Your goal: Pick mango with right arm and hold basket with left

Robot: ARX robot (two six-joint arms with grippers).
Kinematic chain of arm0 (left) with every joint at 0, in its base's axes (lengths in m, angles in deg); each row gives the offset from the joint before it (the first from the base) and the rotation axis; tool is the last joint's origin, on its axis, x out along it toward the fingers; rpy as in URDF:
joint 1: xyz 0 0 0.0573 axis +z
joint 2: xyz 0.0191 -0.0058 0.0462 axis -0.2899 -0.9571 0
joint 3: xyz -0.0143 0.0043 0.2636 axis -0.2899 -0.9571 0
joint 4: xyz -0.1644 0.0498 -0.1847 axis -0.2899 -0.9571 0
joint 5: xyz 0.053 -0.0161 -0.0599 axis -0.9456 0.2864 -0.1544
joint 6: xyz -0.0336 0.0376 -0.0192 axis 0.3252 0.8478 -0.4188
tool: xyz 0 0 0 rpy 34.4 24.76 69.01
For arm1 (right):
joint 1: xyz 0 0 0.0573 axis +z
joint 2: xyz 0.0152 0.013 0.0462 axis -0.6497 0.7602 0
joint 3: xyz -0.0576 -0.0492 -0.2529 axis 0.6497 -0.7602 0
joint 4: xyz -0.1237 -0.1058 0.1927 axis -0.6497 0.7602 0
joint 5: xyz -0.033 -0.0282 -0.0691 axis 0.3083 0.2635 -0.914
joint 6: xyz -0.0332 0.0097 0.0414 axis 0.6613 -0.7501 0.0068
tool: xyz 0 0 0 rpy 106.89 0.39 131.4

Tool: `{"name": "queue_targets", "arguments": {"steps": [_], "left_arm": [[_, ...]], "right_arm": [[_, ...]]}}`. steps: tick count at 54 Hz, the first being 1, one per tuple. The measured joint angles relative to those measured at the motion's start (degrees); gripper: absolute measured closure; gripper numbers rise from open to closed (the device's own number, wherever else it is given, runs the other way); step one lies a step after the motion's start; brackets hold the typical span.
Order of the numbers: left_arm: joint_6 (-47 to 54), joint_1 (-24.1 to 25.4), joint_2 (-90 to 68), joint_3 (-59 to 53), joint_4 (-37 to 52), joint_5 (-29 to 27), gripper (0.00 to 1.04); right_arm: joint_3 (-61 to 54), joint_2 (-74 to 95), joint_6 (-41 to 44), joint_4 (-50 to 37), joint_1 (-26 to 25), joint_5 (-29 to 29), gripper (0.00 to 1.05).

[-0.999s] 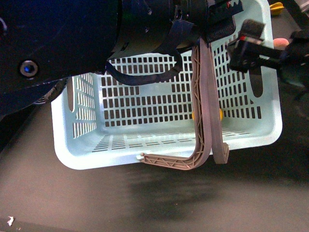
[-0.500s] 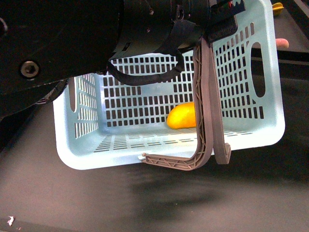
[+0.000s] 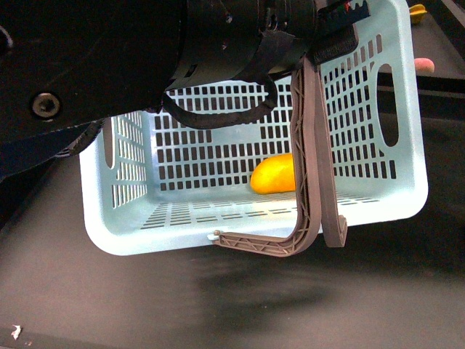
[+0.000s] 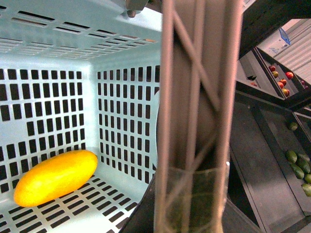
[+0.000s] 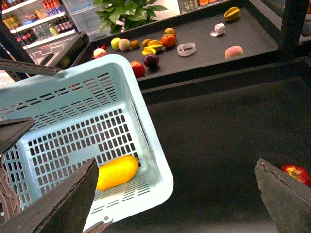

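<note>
The mango (image 3: 272,174) lies on the floor of the light blue basket (image 3: 392,211), against its far wall. My left gripper (image 3: 330,29) is shut on the basket's brown-grey handle (image 3: 312,160), which hangs down across the opening. The left wrist view shows the handle (image 4: 197,97) running between the jaws of my left gripper (image 4: 192,199), with the mango (image 4: 56,177) low in the basket (image 4: 121,63). My right gripper (image 5: 175,199) is open and empty, above and beside the basket (image 5: 155,160). Below it lies the mango (image 5: 116,172). The right gripper is out of the front view.
A dark shelf (image 5: 204,34) behind the basket carries several fruits, a peach (image 5: 234,51) and a white tape ring (image 5: 186,48). A red apple (image 5: 294,172) lies by one right finger. More fruit shelves (image 4: 296,162) stand beside the basket. Dark tabletop (image 3: 218,305) lies below.
One second ago my right gripper was at the basket's upper right in the front view; it has pulled out of that view. The mango now mostly shows, its right end behind the handle. The basket has barely moved.
</note>
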Motion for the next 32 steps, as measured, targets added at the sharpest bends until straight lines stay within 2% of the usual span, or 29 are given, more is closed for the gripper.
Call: {"name": "queue_targets", "arguments": {"steps": [7, 9, 11, 15, 23, 32], "left_arm": [[0.0, 0.0, 0.0, 0.0, 0.0, 0.0, 0.99], [0.0, 0.0, 0.0, 0.0, 0.0, 0.0, 0.99], [0.0, 0.0, 0.0, 0.0, 0.0, 0.0, 0.99], [0.0, 0.0, 0.0, 0.0, 0.0, -0.1, 0.99], [0.0, 0.0, 0.0, 0.0, 0.0, 0.0, 0.99], [0.0, 0.0, 0.0, 0.0, 0.0, 0.0, 0.99]], "right_arm": [[-0.1, 0.1, 0.1, 0.0, 0.0, -0.1, 0.08], [-1.3, -0.4, 1.6, -3.2, 1.0, -1.6, 0.12], [-3.7, -1.2, 4.8, -9.5, 2.7, -3.4, 0.19], [-6.3, -3.2, 10.3, -15.8, 4.3, -3.2, 0.33], [-7.8, -6.6, 14.0, -14.8, 4.5, -3.5, 0.65], [-8.7, -9.4, 14.7, -12.9, 4.6, -3.5, 0.91]]}}
